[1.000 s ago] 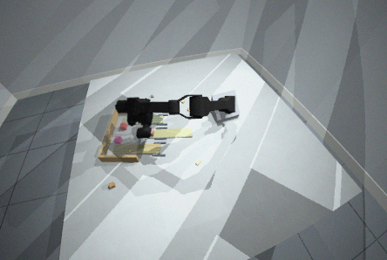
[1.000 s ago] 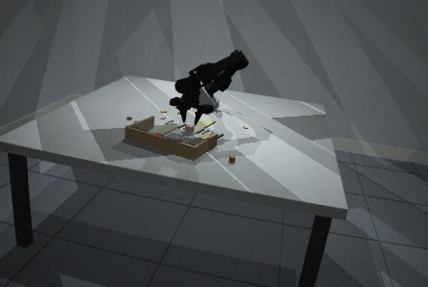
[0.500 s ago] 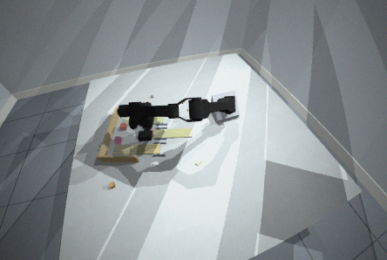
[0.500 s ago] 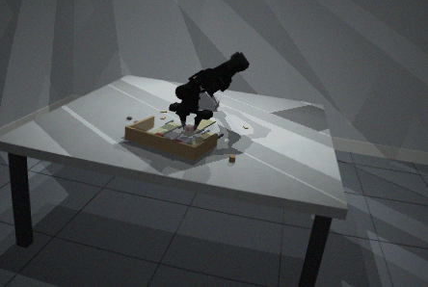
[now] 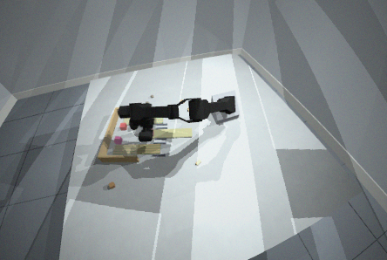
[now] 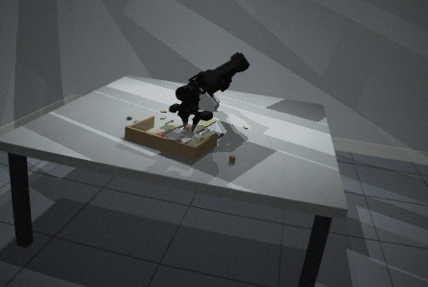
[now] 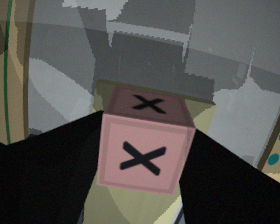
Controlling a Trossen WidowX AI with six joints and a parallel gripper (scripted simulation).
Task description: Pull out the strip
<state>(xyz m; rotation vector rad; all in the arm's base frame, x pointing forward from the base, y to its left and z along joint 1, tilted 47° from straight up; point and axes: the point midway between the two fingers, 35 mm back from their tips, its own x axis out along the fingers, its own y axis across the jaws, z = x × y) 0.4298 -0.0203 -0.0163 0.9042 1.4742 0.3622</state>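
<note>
Labelled cube [image 7: 146,158] sits on pale strip [image 7: 128,212], pinched between gripper [image 7: 143,178] fingers. Risk: an off-centre squeeze could let it twist and slip on lifting.

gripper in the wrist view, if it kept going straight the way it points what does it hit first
The pink cube marked with an X: it already sits between the gripper fingers, which look pressed to its sides. Beyond it lies the pale yellow strip, though depth is hard to judge.
</note>
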